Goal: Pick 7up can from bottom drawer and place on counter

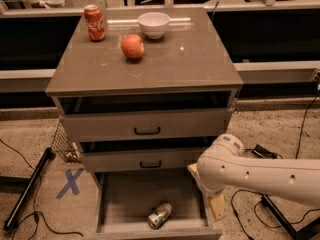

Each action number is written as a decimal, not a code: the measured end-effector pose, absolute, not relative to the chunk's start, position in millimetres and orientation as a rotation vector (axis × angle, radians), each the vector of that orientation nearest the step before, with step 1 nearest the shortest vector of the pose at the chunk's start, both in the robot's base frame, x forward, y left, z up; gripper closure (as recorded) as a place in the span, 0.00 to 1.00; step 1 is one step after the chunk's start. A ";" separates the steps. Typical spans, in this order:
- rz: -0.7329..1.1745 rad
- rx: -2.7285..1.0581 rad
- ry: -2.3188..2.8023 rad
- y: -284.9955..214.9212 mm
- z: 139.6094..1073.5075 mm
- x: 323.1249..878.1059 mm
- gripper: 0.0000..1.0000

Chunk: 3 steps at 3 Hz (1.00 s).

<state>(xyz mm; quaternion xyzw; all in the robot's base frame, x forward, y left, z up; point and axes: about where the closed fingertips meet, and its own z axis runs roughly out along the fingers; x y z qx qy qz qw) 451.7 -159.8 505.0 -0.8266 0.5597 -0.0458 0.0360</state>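
The 7up can [160,215], silver and green, lies on its side on the floor of the bottom drawer [131,196], which is pulled open, near its front edge. The counter [170,59] is the glossy grey-brown cabinet top. My white arm [260,174] reaches in low from the right. My gripper [216,206] shows only as two beige fingers, one below the arm and one at its left, at the drawer's right side wall, right of the can and apart from it. The arm hides the remainder of the gripper.
On the counter stand a red Coca-Cola can [95,22], an apple [133,46] and a white bowl [154,24]. Both upper drawers with black handles [147,131] are slightly open. Cables and a black pole [27,189] lie on the floor at both sides.
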 end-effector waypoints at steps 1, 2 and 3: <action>-0.098 -2.566 1.558 -118.6 458.4 474.6 0.00; -0.057 -2.482 1.410 -80.7 392.4 495.5 0.00; 0.005 -2.426 1.360 -57.5 358.6 491.6 0.00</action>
